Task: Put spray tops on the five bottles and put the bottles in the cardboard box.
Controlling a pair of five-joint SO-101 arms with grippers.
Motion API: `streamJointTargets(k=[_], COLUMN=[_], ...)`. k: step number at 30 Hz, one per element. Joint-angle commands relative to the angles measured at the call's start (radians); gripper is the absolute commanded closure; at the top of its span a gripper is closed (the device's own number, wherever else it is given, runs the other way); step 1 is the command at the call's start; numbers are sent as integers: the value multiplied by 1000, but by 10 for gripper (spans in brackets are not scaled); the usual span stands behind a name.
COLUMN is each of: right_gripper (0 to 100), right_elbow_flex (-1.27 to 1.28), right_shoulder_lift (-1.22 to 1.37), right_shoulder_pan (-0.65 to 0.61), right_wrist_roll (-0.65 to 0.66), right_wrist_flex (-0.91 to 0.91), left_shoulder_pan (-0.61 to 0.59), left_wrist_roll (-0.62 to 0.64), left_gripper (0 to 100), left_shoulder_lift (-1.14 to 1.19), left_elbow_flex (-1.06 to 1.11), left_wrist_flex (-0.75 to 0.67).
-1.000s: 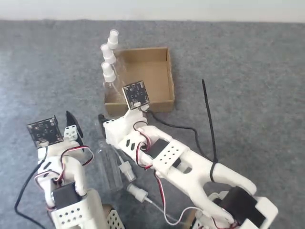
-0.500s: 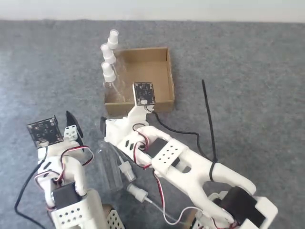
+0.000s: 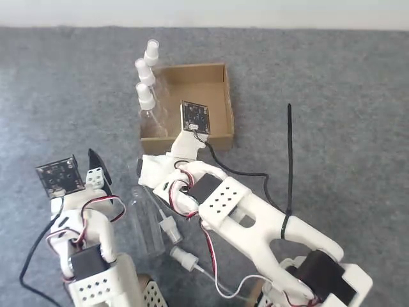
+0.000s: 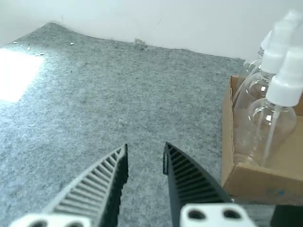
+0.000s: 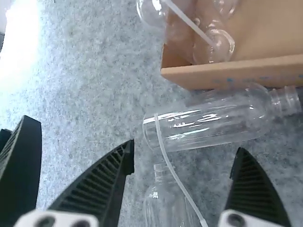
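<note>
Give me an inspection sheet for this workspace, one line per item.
Surface: grey carpet.
Job's things: cardboard box holds three capped bottles, upright; one bare-necked bottle lies beside the box, a second bottle between the arms; two loose spray tops lie near it.
Clutter: nothing seen.
Grippers: left gripper jaws slightly apart, empty; right gripper jaws wide open above the lying bottles.
Cables: black cable runs along the right arm.
Surroundings: white wall behind the carpet.
</note>
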Motion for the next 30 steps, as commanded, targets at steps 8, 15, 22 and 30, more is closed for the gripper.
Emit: streamJointTargets(k=[8, 15, 22, 30], right_gripper=[712, 712, 712, 713], right_elbow_flex=[-364, -463, -509, -568], right_shoulder_lift=[188, 282, 361, 446], right_shoulder_pan=[15, 56, 58, 96], right_wrist_roll=[-89, -137, -140, -141], right_wrist_flex=[236, 263, 265, 272], left_shoulder_pan=[-6, -6, -8, -8], left_wrist_roll=[-9, -9, -9, -9], left_gripper=[880, 880, 880, 880], left_shoulder_lift=[-15, -15, -15, -15], left_elbow_flex=[-5, -5, -5, -5], left_wrist_flex=[-34, -34, -34, -34])
